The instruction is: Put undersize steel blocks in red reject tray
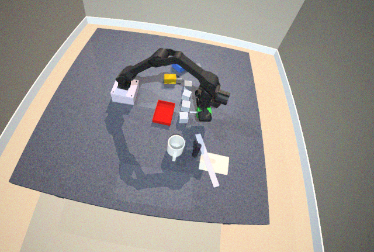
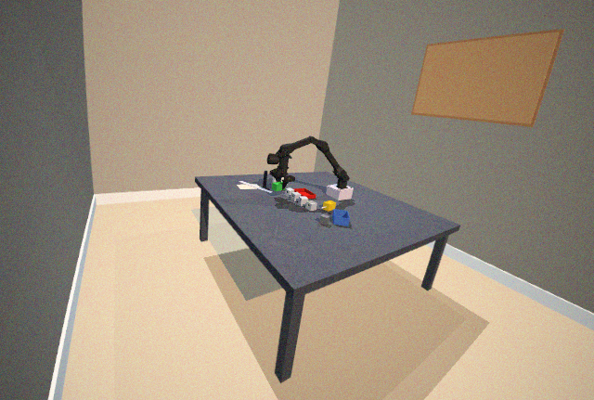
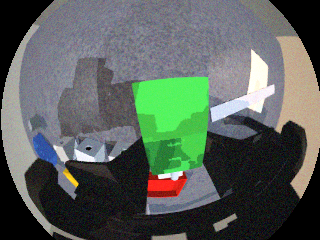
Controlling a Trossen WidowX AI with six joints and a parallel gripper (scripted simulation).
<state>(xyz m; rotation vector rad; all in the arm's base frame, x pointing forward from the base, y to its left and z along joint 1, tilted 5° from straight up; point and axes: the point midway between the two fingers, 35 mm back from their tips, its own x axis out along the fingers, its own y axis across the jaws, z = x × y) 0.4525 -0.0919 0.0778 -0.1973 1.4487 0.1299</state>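
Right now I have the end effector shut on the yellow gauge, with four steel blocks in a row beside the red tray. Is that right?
Not quite: the end effector is shut on the green gauge, as the wrist view shows. The four steel blocks in a row beside the red tray are as you say.

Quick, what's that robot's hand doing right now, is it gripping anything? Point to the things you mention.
Gripper [image 1: 204,112] [image 2: 277,183] [image 3: 174,145]: closed on the green gauge [image 1: 208,110] [image 2: 277,187] [image 3: 172,110], held between its fingers.
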